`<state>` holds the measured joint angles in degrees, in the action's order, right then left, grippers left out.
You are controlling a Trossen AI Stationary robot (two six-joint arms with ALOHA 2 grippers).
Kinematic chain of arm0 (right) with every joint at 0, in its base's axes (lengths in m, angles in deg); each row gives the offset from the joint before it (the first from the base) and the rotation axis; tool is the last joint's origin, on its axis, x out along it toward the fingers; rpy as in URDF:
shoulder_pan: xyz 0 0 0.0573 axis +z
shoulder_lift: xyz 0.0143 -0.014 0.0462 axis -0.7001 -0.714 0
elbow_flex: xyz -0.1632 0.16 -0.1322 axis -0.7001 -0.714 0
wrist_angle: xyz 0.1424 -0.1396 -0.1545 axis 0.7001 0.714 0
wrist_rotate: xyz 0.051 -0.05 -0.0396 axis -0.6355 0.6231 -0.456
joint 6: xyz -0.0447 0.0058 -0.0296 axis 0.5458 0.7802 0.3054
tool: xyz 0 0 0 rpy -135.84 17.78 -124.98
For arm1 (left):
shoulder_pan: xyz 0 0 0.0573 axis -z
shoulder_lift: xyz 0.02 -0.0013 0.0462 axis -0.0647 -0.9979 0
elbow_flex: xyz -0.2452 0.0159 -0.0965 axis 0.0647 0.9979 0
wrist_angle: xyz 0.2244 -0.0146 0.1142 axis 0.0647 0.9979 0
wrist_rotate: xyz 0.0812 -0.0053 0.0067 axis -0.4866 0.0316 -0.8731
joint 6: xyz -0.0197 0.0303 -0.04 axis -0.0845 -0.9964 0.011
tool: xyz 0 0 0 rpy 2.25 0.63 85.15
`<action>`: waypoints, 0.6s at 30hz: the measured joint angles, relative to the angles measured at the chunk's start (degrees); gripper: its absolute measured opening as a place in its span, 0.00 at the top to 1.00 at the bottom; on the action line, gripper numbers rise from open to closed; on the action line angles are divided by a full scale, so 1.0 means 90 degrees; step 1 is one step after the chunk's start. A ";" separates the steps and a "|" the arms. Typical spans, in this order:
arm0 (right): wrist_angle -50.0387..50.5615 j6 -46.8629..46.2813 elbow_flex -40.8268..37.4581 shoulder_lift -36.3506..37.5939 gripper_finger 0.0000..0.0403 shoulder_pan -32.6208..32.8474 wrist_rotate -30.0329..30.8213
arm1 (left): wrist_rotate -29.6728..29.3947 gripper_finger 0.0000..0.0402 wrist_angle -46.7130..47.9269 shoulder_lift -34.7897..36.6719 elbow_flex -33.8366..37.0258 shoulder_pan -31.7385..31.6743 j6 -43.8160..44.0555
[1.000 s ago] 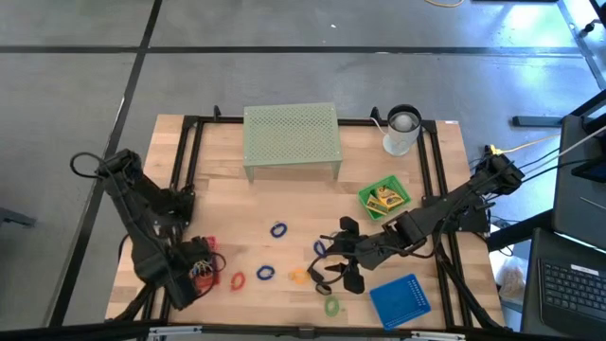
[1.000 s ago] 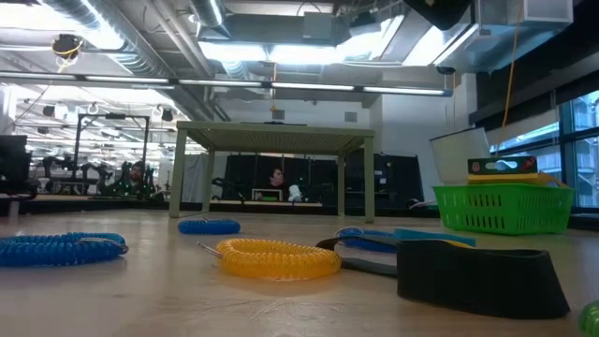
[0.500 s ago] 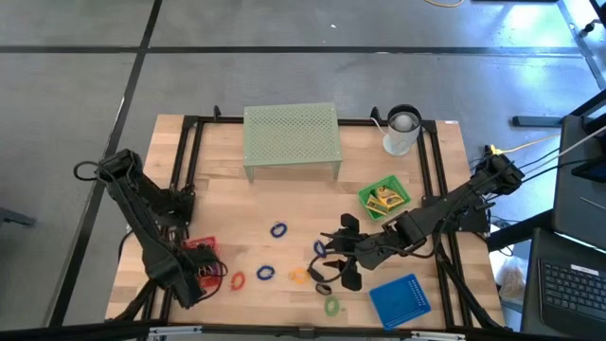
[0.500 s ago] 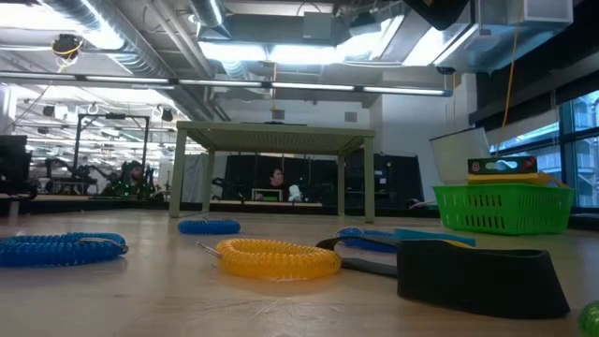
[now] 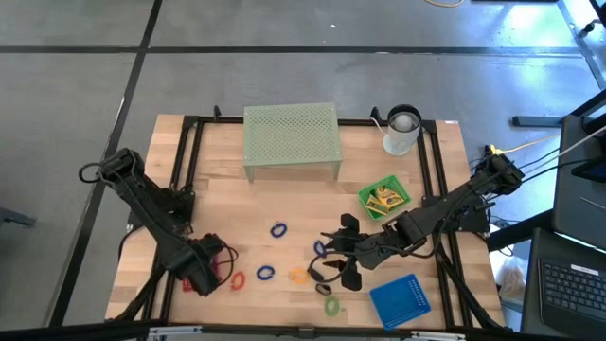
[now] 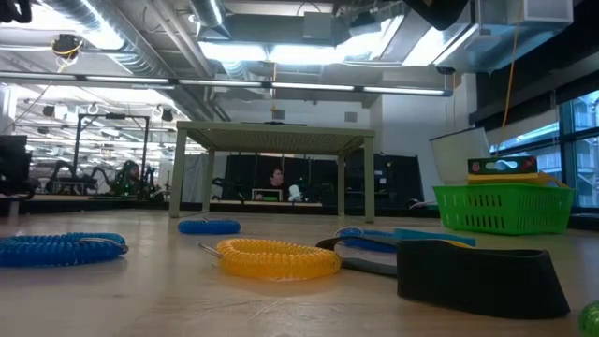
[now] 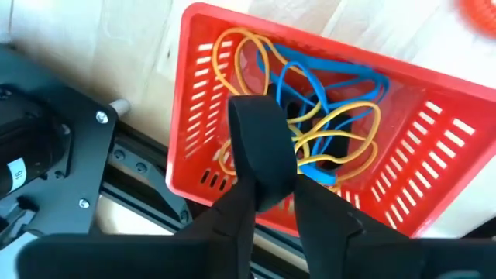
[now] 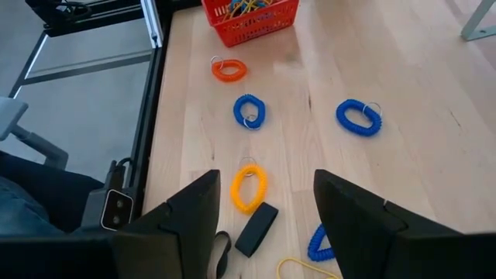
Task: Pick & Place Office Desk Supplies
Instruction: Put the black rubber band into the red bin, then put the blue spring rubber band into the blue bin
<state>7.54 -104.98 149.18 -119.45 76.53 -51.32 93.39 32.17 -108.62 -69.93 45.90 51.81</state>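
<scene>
My left gripper points down over the red tray at the table's near left. Its fingers stand a little apart, with a black band between them. In the tray lies a tangle of yellow and blue rubber bands, partly hidden by the fingers. My right gripper hangs open above the table's near middle. Coil rings lie flat on the wood around it: yellow, blue, blue and orange. A small black block lies beside the yellow ring.
A pale green mesh riser stands at the far middle, with a mug to its right. A green tray holding yellow items and a blue tray sit on the right. A green ring lies near the front edge.
My left gripper has sunk. It now stands over the red tray and covers most of it in the high view. My right arm has kept still, and the rings have not moved.
</scene>
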 joint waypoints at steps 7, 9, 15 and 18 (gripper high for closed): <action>0.0000 0.0006 0.0000 0.0000 0.48 0.0000 0.0000 | 0.0000 0.70 0.0001 0.0000 -0.0001 -0.0117 0.0002; 0.0000 0.0006 0.0000 0.0000 0.48 0.0000 0.0000 | 0.0000 0.68 0.0001 0.0000 0.0000 -0.0117 0.0005; 0.0000 0.0003 0.0000 0.0000 0.48 0.0000 0.0055 | -0.0002 0.64 0.0003 0.0000 0.0000 -0.0130 0.0007; 0.0000 0.0001 0.0000 0.0000 0.48 -0.0003 0.0295 | 0.0000 0.64 0.0003 0.0000 0.0000 -0.0246 0.0025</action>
<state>7.54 -104.97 149.18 -119.45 76.50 -48.66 93.39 32.20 -108.62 -69.93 43.68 52.04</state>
